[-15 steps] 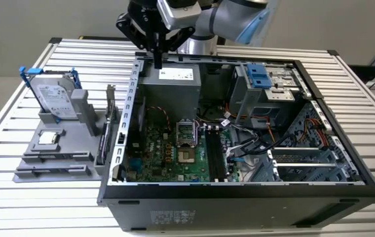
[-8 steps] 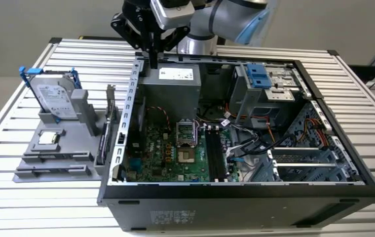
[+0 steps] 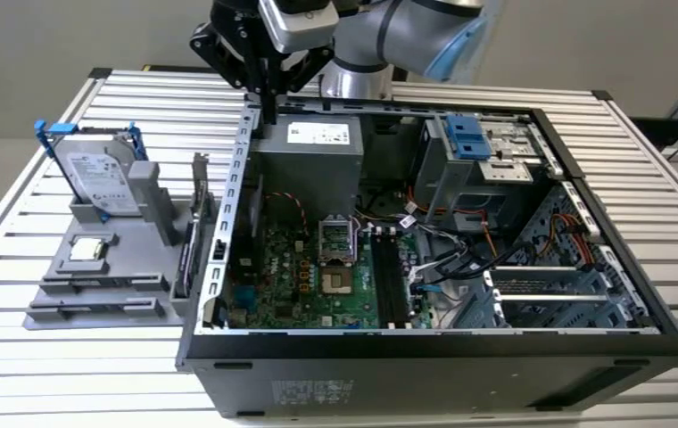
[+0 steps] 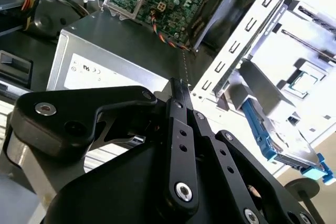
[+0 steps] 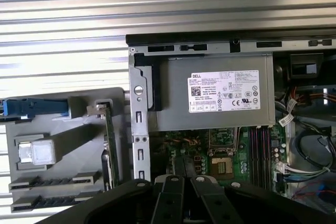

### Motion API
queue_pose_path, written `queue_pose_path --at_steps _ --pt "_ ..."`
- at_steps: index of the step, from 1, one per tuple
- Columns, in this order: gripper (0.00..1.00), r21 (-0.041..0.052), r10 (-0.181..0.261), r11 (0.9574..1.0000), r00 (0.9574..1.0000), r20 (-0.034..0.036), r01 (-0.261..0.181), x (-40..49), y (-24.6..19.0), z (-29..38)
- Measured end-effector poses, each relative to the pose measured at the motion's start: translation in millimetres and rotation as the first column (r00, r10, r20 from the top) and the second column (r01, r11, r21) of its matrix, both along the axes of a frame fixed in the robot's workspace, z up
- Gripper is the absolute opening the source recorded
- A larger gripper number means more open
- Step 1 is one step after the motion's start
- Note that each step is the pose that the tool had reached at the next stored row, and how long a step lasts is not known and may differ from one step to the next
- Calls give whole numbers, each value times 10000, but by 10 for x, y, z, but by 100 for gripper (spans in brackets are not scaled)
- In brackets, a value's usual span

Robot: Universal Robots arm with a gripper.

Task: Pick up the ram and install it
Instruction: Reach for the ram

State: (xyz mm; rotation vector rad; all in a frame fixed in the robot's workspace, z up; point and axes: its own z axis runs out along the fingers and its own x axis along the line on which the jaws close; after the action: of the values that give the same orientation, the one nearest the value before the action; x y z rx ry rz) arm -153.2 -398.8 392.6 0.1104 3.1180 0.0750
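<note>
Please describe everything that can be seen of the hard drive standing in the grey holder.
The hard drive is a flat silver metal box with a white label on its broad face. A blue plastic carrier frames its edges. It stands upright in the grey holder on the slatted table, at the exterior view's left of the open computer case.

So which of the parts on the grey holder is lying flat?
The square silver chip: it lies flat on the holder, while the hard drive in its blue frame and the bracketed card both stand on edge.
</note>
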Motion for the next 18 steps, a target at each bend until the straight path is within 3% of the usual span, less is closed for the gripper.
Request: queue_pose_path --at_steps 18 --pt "0 0 -1 10000 10000 0 1 -160 0 0"
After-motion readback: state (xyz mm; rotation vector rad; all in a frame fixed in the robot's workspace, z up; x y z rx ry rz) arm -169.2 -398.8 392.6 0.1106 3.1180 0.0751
